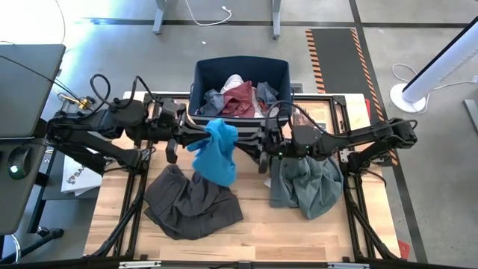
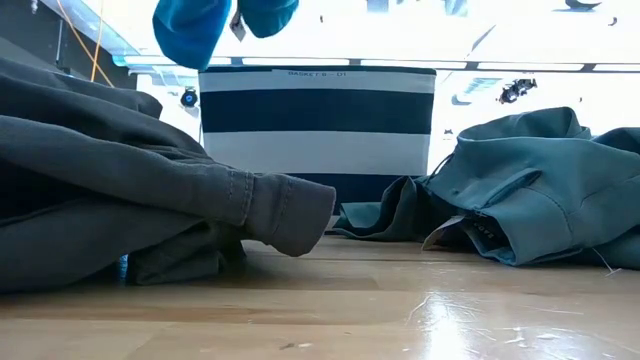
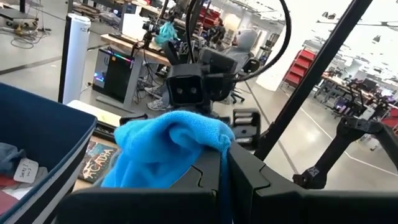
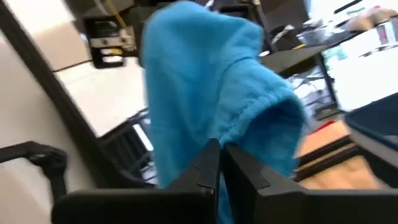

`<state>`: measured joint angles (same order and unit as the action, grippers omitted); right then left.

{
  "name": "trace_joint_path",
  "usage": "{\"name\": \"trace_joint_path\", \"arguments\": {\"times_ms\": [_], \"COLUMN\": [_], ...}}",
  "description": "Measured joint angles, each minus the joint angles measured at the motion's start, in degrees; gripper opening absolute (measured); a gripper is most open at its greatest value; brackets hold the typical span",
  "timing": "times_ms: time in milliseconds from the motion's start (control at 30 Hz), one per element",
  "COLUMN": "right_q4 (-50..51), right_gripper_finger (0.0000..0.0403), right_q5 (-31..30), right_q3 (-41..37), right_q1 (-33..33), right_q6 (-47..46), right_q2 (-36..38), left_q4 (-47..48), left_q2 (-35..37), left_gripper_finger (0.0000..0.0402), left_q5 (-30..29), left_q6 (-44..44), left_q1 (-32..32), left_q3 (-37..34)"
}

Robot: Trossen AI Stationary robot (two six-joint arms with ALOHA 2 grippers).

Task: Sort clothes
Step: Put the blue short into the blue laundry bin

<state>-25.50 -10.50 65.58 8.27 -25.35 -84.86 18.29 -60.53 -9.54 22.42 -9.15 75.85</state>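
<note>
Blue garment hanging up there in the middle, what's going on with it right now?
The left end effector is shut on the bright blue garment and holds it in the air just in front of the navy striped bin, which already has several pieces inside. The right end effector is closing on the garment too. The dark grey-brown trousers and the grey-green shirt lie on the wooden table, not yet sorted.
</note>
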Motion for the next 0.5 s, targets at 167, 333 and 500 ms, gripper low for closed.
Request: {"name": "trace_joint_path", "arguments": {"times_ms": [167, 333, 500], "right_q4": [-3.91, -5.99, -6.03], "right_gripper_finger": [0.0004, 0.0002, 0.0002], "right_q5": [3.77, 4.78, 4.76], "right_q3": [0.0, 0.02, 0.02], "right_q1": [0.12, 1.56, 4.04], "right_q6": [-1.59, -0.57, 0.96], "right_q2": [0.62, 3.65, 6.38], "left_q4": [0.88, 1.83, 1.98], "left_q2": [-0.58, -0.7, -0.7], "left_gripper_finger": [0.0003, 0.0003, 0.0003], "left_q5": [0.91, 2.56, 3.48], "left_q6": [-0.03, -0.01, 0.04], "left_q1": [0.01, 0.0, -0.02], "left_q3": [0.0, -0.01, -0.02]}}
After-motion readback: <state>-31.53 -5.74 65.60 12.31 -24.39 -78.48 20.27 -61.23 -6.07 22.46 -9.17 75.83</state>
